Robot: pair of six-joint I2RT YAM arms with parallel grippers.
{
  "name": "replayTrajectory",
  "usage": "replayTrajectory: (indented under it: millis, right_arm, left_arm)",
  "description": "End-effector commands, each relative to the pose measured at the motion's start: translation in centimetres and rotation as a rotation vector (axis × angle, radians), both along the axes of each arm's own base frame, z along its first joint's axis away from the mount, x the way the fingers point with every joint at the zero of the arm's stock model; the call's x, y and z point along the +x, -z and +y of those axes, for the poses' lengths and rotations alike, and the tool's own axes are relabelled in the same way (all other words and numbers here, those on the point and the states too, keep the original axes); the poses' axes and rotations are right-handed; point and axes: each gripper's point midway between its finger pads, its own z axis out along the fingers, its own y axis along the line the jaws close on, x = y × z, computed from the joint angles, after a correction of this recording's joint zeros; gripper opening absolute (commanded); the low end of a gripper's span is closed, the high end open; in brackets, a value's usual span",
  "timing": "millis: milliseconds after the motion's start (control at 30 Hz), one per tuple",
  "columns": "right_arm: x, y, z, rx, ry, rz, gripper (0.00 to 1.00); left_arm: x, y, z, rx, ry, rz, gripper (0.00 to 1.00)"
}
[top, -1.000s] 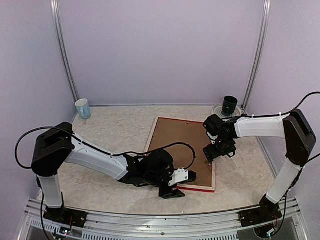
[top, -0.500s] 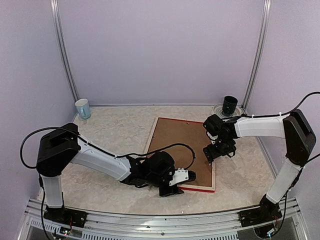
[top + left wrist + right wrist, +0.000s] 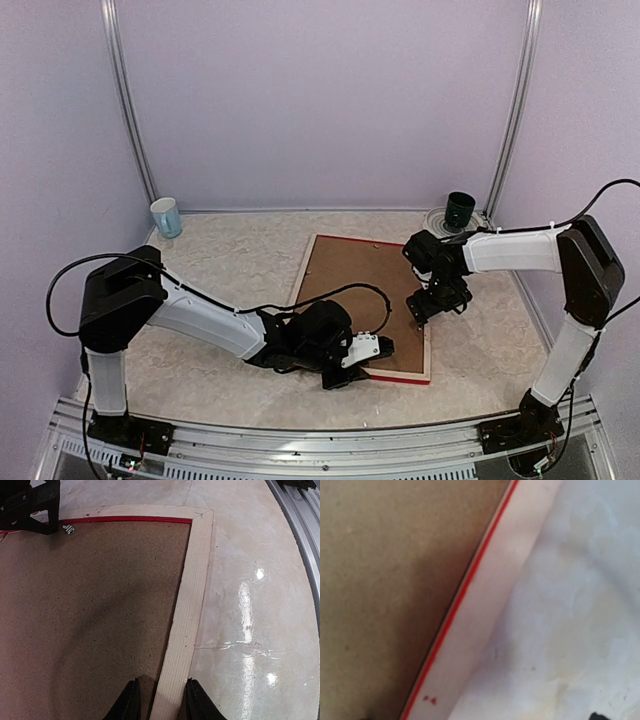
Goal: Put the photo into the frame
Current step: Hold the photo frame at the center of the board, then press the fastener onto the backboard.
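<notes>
Two grippers are being held at the frame.
The left gripper is being shown astride its rail by the wrist view only, clamping unclear; the right gripper, spread wide.

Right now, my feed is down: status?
Left fingers astride frame rail, grip unclear. Right fingers open above frame. Photo unseen; backing board fills frame.

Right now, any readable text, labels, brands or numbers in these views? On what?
No readable text in any view.
Small red marks on the frame, on its pale rail: too blurred to read.
On the pale mug and dark cup: too small to show any print.
</notes>
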Motion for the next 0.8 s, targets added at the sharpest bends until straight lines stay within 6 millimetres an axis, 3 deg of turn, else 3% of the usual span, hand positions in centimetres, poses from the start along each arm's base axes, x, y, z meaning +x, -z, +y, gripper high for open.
replayTrajectory:
  millis: [0,233,433,767]
  right_arm:
    - [0.6,0.8,-0.5,-0.032,0.029,0.001,0.94]
    - [-0.6,0.7,-1.7,-0.13,0.035,0.035,0.94]
    - [-2.1,0.7,-1.4,-0.171,-0.007,0.076,0.94]
    - [-3.8,2.6,-0.7,-0.185,-0.076,0.144,0.94]
  left_arm:
    - [0.4,0.9,0.0,0.012,-0.014,0.016,0.29]
    - [0.8,1.0,-0.3,0.011,-0.043,0.027,0.2]
    - [1.7,1.7,-0.5,0.018,-0.086,0.045,0.16]
    - [2.0,1.6,-0.4,0.015,-0.105,0.044,0.16]
